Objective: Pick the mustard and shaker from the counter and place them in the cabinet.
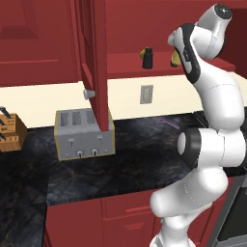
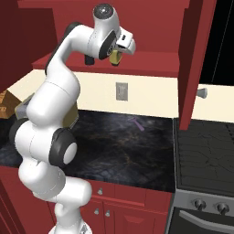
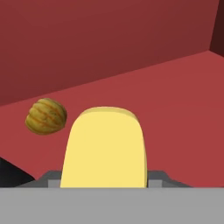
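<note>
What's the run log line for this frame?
phase: placing | gripper: shut on mustard | where: over cabinet shelf | shaker: already on shelf | left: release mustard

Shelf, red, in cabinet: dark shaker, small striped gourd. Tabletop, black marbled: toaster, knife block.
</note>
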You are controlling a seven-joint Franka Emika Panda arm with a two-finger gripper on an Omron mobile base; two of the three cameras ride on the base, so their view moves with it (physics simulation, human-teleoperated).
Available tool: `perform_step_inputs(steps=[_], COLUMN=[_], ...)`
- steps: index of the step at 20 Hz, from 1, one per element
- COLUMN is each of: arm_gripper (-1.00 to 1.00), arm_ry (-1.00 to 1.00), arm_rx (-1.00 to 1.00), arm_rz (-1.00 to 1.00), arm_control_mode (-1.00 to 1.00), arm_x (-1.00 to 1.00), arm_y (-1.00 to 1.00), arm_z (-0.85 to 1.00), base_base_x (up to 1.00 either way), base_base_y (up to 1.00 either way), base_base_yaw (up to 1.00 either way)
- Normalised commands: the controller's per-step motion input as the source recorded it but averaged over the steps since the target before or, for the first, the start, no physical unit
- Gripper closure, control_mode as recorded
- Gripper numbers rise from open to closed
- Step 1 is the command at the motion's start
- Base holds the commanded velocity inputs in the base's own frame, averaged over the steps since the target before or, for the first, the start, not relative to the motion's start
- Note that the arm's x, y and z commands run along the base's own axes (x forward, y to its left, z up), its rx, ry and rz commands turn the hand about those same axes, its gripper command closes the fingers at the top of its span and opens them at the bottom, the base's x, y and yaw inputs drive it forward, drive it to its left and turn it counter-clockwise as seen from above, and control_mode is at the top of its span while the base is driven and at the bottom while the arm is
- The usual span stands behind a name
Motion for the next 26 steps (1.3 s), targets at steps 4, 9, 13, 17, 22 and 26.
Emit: perform_step_inputs(steps=[4,9,13,17,22,26], arm_gripper=[-1.00,-1.00,-1.00,-1.00,-1.00,-1.00], arm_ry=[0.00,0.00,-0.02,-0.04,-0.10,-0.11], arm_rx=[-0.01,-0.01,0.00,0.00,-0.01,-0.01], arm_rz=[0.00,0.00,0.00,0.00,0.00,0.00], arm_control_mode=[-1.00,-1.00,-1.00,-1.00,-1.00,-1.00], arm_x=[0.12,0.17,0.17,0.11,0.00,0.01], arm_y=[0.00,0.00,0.00,0.00,0.00,0.04], arm_z=[-0.16,-0.07,0.00,0.00,0.00,0.00], base_base_x=[0.00,0.00,0.00,0.00,0.00,0.00], base_base_y=[0.00,0.00,0.00,0.00,0.00,0.00], base_base_yaw=[0.00,0.00,0.00,0.00,0.00,0.00])
